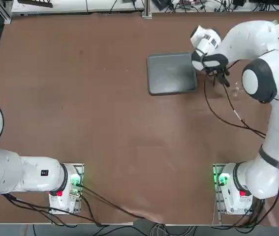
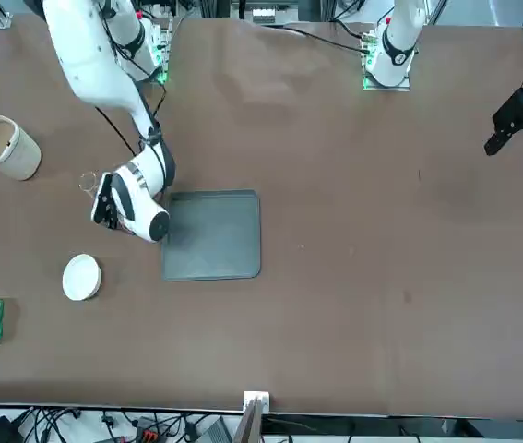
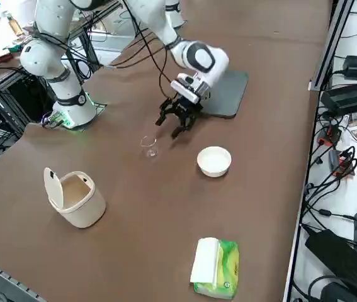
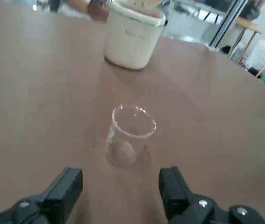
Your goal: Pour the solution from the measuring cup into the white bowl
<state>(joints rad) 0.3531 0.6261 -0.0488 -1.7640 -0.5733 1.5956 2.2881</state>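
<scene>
Nearest, with the fingers (image 4: 67, 186) wide apart and nothing between them: the right gripper (image 4: 120, 179), low over the surface (image 3: 134, 239), on the robot's right half. Just ahead of the opening, roughly in line with the gap, beyond both tips and touching neither: the measuring cup (image 4: 125, 140), upright, clear, with a glinting rim; contents impossible to tell. Close by on the other side of the right gripper, toward the surface's far edge: the grey tray (image 1: 171, 73), flat. A little farther out, more toward the robot's right edge of the surface and apart from the tray: the white bowl (image 3: 214, 162), upright. Beyond the measuring cup, nearer that same right edge: the off-white lidded container (image 3: 80, 204), upright, lid swung open. Farther still, toward the surface's far right corner: the green-and-white packet (image 3: 216, 267), lying flat. Past the container, partly in view: a person's forearm (image 4: 80, 5).
</scene>
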